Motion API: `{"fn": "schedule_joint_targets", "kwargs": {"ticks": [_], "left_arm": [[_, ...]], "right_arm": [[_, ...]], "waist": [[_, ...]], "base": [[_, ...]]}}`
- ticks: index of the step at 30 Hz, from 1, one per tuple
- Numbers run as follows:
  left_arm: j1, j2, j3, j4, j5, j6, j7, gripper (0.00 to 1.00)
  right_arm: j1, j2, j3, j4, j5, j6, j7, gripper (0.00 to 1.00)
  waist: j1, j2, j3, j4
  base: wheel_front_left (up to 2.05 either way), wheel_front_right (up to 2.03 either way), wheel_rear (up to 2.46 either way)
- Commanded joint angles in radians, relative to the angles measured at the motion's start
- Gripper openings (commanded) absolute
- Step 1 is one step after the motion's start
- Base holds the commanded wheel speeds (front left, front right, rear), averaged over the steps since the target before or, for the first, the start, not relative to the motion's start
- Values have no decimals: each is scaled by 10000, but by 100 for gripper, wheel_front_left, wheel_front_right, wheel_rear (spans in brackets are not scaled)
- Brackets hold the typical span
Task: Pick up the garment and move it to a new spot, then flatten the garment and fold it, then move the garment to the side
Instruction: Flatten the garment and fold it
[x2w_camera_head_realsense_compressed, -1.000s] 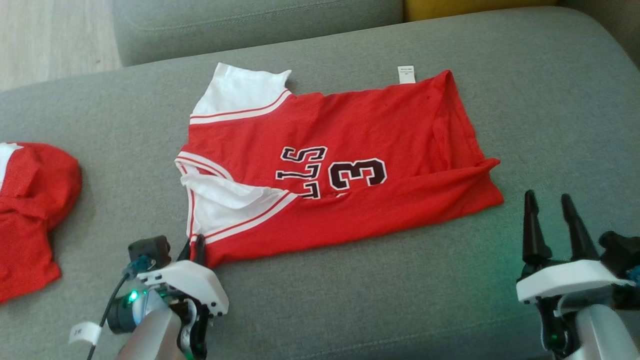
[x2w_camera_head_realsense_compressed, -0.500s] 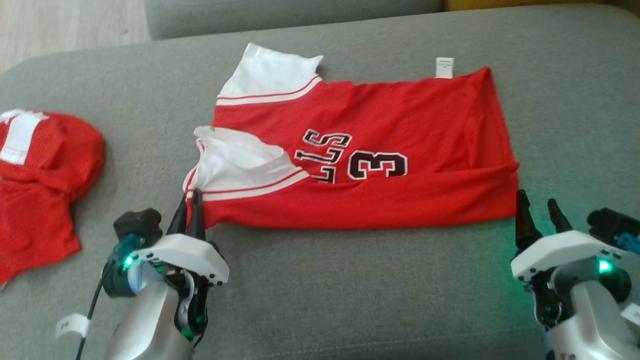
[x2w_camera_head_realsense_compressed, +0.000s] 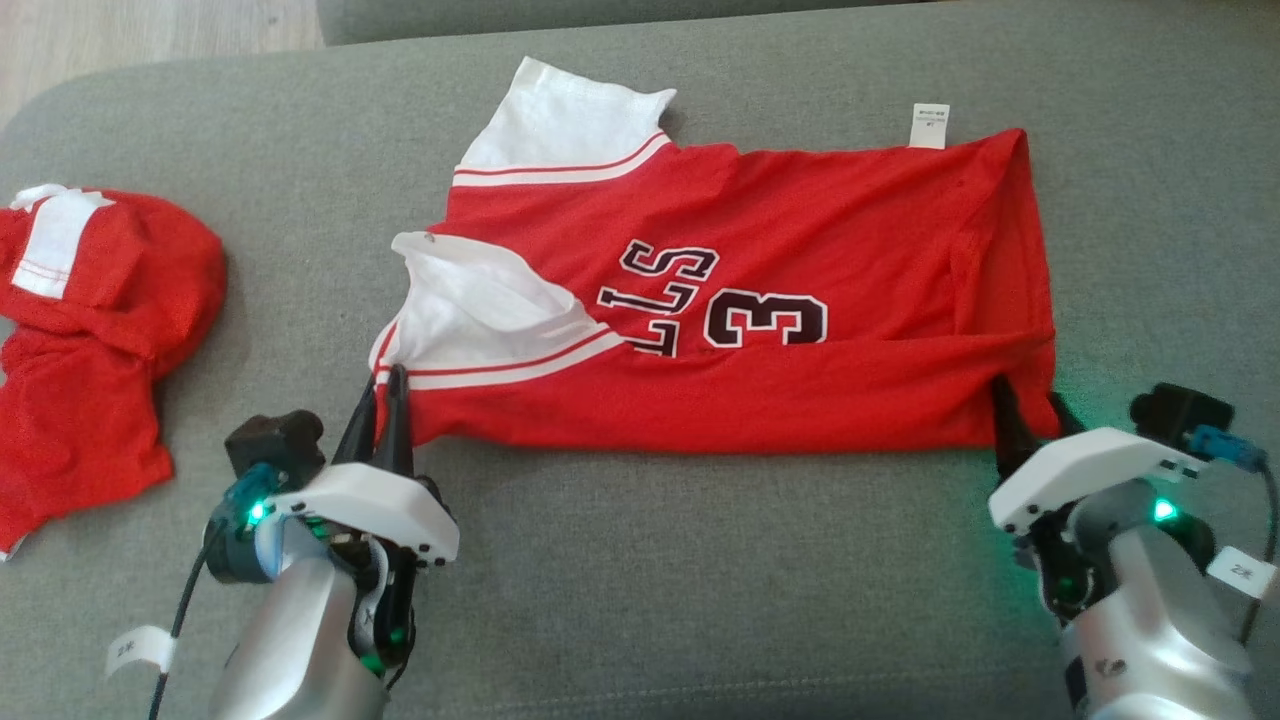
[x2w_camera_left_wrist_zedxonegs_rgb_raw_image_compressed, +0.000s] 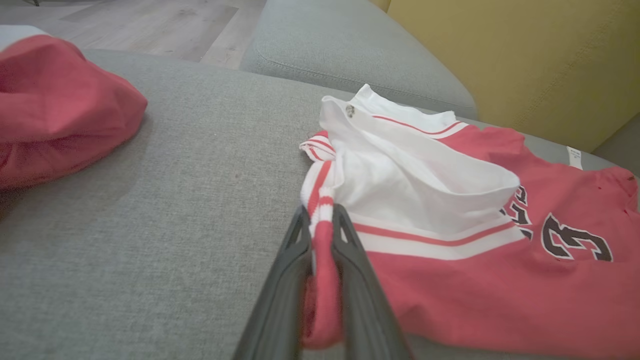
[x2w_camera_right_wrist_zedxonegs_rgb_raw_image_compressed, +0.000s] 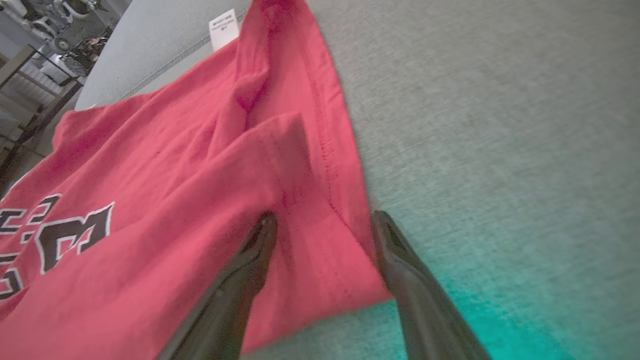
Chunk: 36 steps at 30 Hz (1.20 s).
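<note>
The garment (x2w_camera_head_realsense_compressed: 800, 260), a red jersey with white shoulder panels and black "3" lettering, lies spread sideways on the grey sofa seat (x2w_camera_head_realsense_compressed: 700, 580). My left gripper (x2w_camera_head_realsense_compressed: 388, 385) is shut on its near left corner, where the red and white trim bunches between the fingers. The left wrist view shows that gripper (x2w_camera_left_wrist_zedxonegs_rgb_raw_image_compressed: 320, 215) pinching the trim of the garment (x2w_camera_left_wrist_zedxonegs_rgb_raw_image_compressed: 475, 280). My right gripper (x2w_camera_head_realsense_compressed: 1030, 415) is open at the near right corner. In the right wrist view the right gripper (x2w_camera_right_wrist_zedxonegs_rgb_raw_image_compressed: 324, 220) straddles the hem corner of the garment (x2w_camera_right_wrist_zedxonegs_rgb_raw_image_compressed: 175, 165), one finger on each side.
A second red garment (x2w_camera_head_realsense_compressed: 80, 330) lies crumpled at the seat's left end. A white label (x2w_camera_head_realsense_compressed: 930, 125) sticks out at the jersey's far edge. Behind the seat is a yellow cushion (x2w_camera_left_wrist_zedxonegs_rgb_raw_image_compressed: 525, 60), with wood floor (x2w_camera_head_realsense_compressed: 150, 30) at the far left.
The head camera has tilted and shifted. My right gripper has moved forward, its open fingers now around the jersey's near right corner. The left gripper keeps its hold, and the near edge lies straighter.
</note>
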Motion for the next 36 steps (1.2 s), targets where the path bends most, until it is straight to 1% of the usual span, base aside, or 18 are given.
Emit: {"fn": "schedule_joint_targets", "kwargs": {"ticks": [1, 4, 12, 13, 18, 24, 30, 33, 36], "left_arm": [[-249, 121, 335, -225, 134, -79, -134, 0], [-221, 99, 289, -47, 139, -177, -134, 0], [106, 140, 241, 460, -24, -514, -129, 0], [296, 202, 220, 580, -104, -635, -81, 0], [845, 281, 158, 622, -387, -920, 267, 0], [1730, 303, -50, 100, -764, -1216, 930, 0], [2323, 356, -210, -534, -831, -1201, 1218, 0], [2614, 339, -12, -890, -1041, -1000, 1206, 0], [2830, 316, -77, -1211, -1092, -963, 1292, 0]], "right_arm": [[-227, 47, 468, -98, 138, -7, 82, 1], [-189, 2, 832, -89, 288, -7, 10, 0], [103, -606, 1094, -181, 262, -7, -211, 0], [248, -723, 1102, -224, 265, -7, -124, 0], [751, -1056, 931, -385, 337, -7, 331, 0], [1383, -1231, 772, -914, 412, -7, 1034, 0], [1937, -1207, 429, -1543, 406, -7, 1463, 0], [2242, -1065, 285, -2022, 204, -7, 1633, 0], [2540, -882, 173, -2534, 136, -7, 1862, 0]], "waist": [[0, 0, -31, -21], [0, 0, -137, -81], [0, 0, -729, -369], [0, 0, -960, -459], [0, 0, -1483, -550], [0, 0, -1749, -616], [0, 0, -1763, -644], [0, 0, -1763, -746], [0, 0, -1766, -787]], "base": [[0, 0, 0], [0, 0, 0], [0, 0, 0], [0, 0, 0], [0, 0, 0], [0, 0, 0], [0, 0, 0], [0, 0, 0], [0, 0, 0]]}}
